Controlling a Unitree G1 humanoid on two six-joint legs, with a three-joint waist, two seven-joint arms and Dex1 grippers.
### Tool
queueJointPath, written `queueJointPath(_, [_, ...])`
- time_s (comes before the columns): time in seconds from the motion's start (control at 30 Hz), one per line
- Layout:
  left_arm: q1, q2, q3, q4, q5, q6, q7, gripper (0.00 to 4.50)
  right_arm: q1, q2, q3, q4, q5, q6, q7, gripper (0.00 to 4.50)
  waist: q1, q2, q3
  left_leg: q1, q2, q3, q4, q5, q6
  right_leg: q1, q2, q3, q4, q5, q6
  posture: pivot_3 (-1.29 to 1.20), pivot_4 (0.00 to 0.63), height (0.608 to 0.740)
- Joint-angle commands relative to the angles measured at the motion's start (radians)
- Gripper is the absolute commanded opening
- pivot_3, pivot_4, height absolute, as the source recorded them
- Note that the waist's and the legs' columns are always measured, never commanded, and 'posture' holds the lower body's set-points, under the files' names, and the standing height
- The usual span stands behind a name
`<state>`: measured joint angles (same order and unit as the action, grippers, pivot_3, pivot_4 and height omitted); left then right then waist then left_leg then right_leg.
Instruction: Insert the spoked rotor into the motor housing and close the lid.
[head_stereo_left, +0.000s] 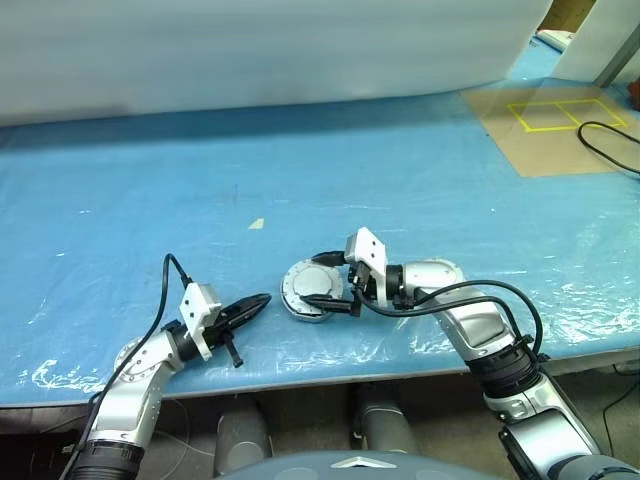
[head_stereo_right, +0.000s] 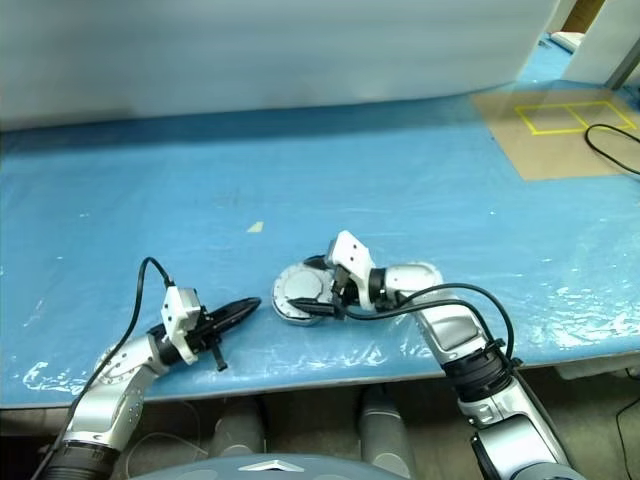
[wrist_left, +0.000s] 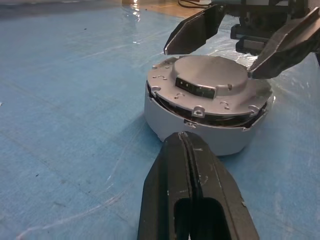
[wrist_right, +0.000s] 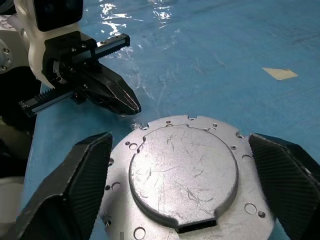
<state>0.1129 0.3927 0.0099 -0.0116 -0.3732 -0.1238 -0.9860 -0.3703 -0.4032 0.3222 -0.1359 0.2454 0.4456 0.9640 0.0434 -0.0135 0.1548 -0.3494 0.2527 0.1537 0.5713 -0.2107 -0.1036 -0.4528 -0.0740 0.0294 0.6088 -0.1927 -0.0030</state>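
- A table (head_stereo_left: 120, 200) covered in glossy blue plastic sheeting.
- The motor housing (head_stereo_left: 310, 292) sits near its front edge, lid (wrist_right: 182, 172) down on top.
- A small pale scrap (head_stereo_left: 257, 224) lies farther back.
- A brown board (head_stereo_left: 555, 125) with yellow tape squares occupies the far right corner, a black cable (head_stereo_left: 605, 140) crossing it.

No text, label, brand name or number can be read anywhere in these pictures. The one marking is a pair of adjoining rectangles outlined in yellow tape (head_stereo_left: 558, 114) on a brown board (head_stereo_left: 548, 142) lying on the far right of the blue table cover (head_stereo_left: 300, 170); they carry no writing. The plain grey lid (wrist_right: 182, 175) bears scratches and small holes, no lettering.
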Motion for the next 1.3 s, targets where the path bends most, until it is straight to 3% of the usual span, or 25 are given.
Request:
queueJointPath(0.03, [0.022,0.001,0.010,-0.053,-0.014,-0.019,0.013,0.00,0.007,-0.002,0.005,-0.036,0.014,-0.029,0.020,4.49,0.000,0.000,0.000,0.000,0.000,0.000,0.000,0.000,0.000,0.000,0.000,0.000,0.000,0.000,0.000,0.00,0.150,0.740])
queueJointPath(0.4, [0.067,-0.003,0.003,-0.094,-0.013,-0.015,0.042,0.00,0.000,-0.008,0.046,0.001,-0.038,-0.059,0.026,4.49,-0.001,0.000,0.000,0.000,0.001,0.000,0.000,0.000,0.000,0.000,0.000,0.000,0.000,0.000,0.000,0.00,0.150,0.740])
queueJointPath(0.73, [0.086,-0.002,0.005,-0.108,-0.013,-0.017,0.060,0.00,-0.018,0.017,0.042,0.010,-0.050,-0.041,0.003,1.29,-0.001,0.000,0.000,0.000,0.001,0.000,0.000,0.000,0.000,0.000,0.001,0.000,0.000,0.000,0.000,0.00,0.150,0.740])
queueJointPath(0.93, [0.079,-0.004,0.004,-0.100,-0.009,-0.019,0.065,0.00,-0.033,0.035,0.014,-0.018,-0.012,0.004,-0.003,1.29,-0.001,0.000,0.000,0.000,0.001,0.000,0.000,0.000,0.001,0.001,0.001,0.000,0.000,0.000,0.000,0.00,0.150,0.740])
queueJointPath(0.97, [0.076,-0.005,0.003,-0.098,-0.008,-0.019,0.065,0.00,-0.034,0.033,0.015,-0.018,-0.016,0.001,-0.001,1.47,-0.001,0.000,0.000,0.000,0.001,0.000,0.000,0.000,0.001,0.001,0.001,0.000,0.000,0.000,0.000,0.00,0.150,0.740])
queueJointPath(1.03, [0.073,-0.007,0.000,-0.096,-0.006,-0.020,0.067,0.00,-0.035,0.030,0.017,-0.020,-0.019,-0.004,0.004,1.91,-0.001,0.000,0.000,0.000,0.001,0.000,0.000,0.000,0.001,0.001,0.001,0.000,0.000,0.000,0.000,0.00,0.150,0.740])
queueJointPath(1.27, [0.074,-0.010,-0.003,-0.098,-0.003,-0.021,0.075,0.00,-0.010,0.007,0.026,-0.025,-0.033,-0.040,0.024,4.29,0.000,0.000,0.000,0.000,0.001,0.000,0.001,0.000,0.001,0.001,0.001,0.000,0.001,0.000,0.000,0.00,0.150,0.740])
queueJointPath(1.3, [0.076,-0.011,-0.004,-0.100,-0.002,-0.021,0.078,0.00,-0.007,0.004,0.029,-0.021,-0.040,-0.048,0.024,4.47,0.000,0.000,0.000,0.000,0.001,0.000,0.001,0.000,0.001,0.001,0.001,0.000,0.001,0.000,0.000,0.00,0.150,0.740])
